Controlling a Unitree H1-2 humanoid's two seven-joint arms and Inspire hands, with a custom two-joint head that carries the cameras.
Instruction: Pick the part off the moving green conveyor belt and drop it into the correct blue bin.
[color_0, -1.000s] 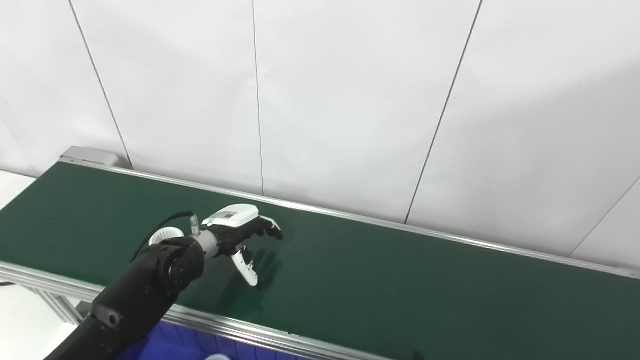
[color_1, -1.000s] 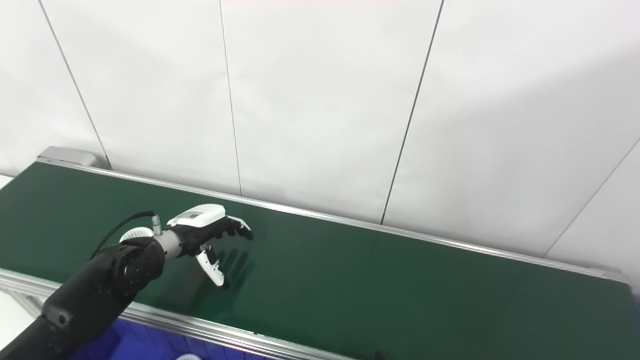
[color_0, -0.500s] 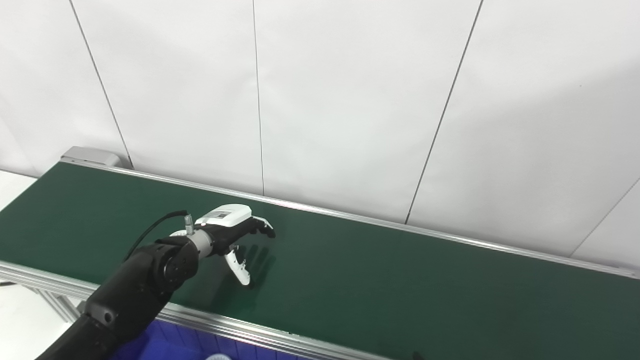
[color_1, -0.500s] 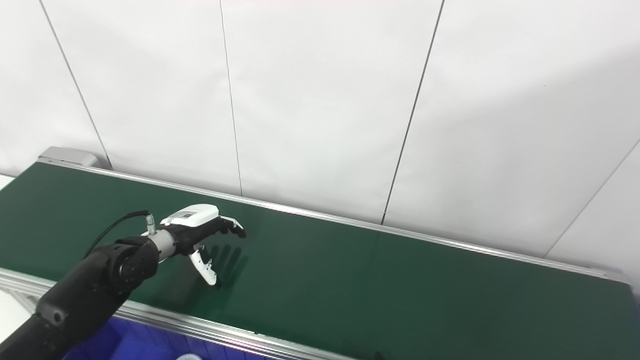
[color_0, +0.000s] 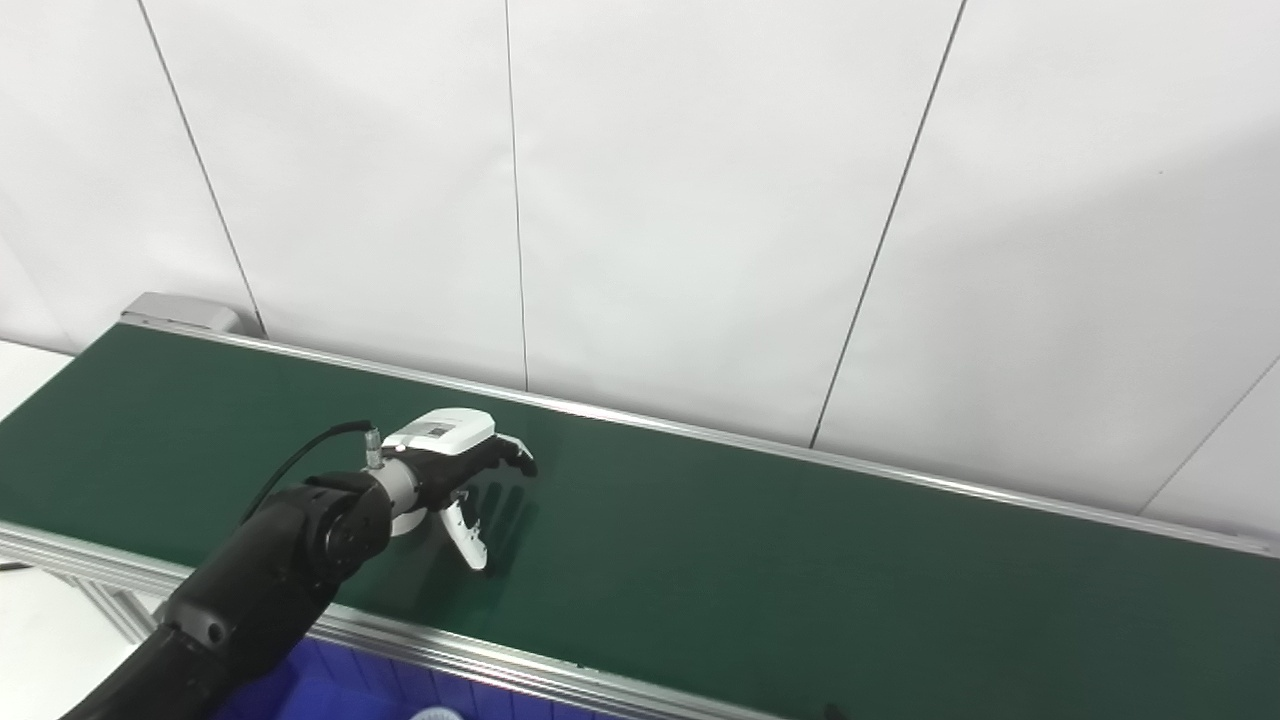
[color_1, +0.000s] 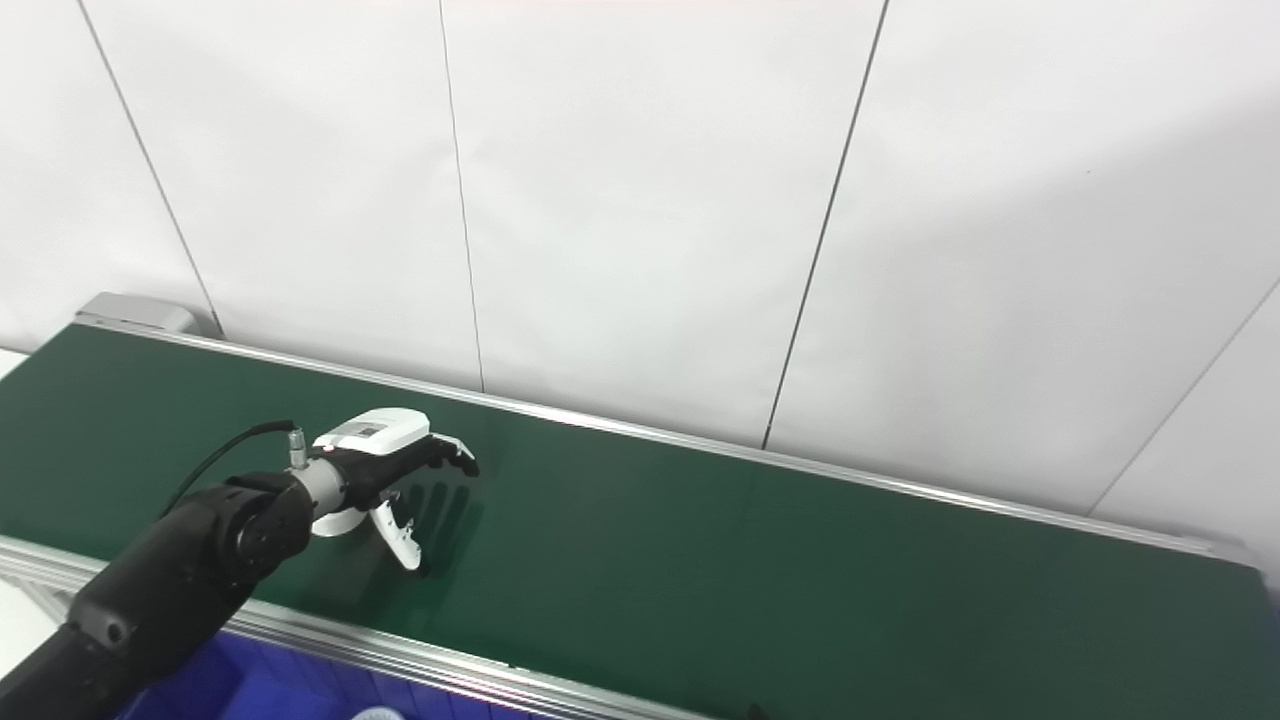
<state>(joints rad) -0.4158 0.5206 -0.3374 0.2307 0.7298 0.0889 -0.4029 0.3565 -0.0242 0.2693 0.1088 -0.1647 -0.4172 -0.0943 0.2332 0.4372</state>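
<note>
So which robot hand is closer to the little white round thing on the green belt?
Left. The left hand hovers open right beside the white part, which peeks out beneath its wrist. The right hand isn't in view.

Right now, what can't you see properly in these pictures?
- White part: mostly hidden behind the left robot hand and wrist, both views.
- Blue bin: cut off by the bottom edge, partly behind the arm.
- Right robot hand: not in view.
</note>
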